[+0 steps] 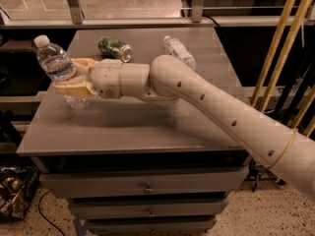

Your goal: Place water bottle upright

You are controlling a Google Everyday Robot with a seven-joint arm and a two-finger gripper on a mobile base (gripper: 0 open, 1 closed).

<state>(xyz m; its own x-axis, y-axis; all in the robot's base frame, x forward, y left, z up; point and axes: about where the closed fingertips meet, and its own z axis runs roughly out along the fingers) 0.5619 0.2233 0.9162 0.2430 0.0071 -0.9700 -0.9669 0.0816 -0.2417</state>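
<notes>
The water bottle [51, 58] is a small clear ribbed bottle with a white cap. It is near the table's left edge, nearly upright, with the cap leaning up and to the left. My gripper [67, 75] is opening around its lower half, one tan finger [82, 62] behind it and one in front. The bottle's base [76, 101] is at or just above the grey tabletop [128, 127]; I cannot tell if it touches.
A green drink can [114, 48] lies on its side at the back middle. Another clear bottle [179, 51] lies at the back, partly behind my arm. Drawers are under the tabletop. Yellow poles [275, 48] stand at the right.
</notes>
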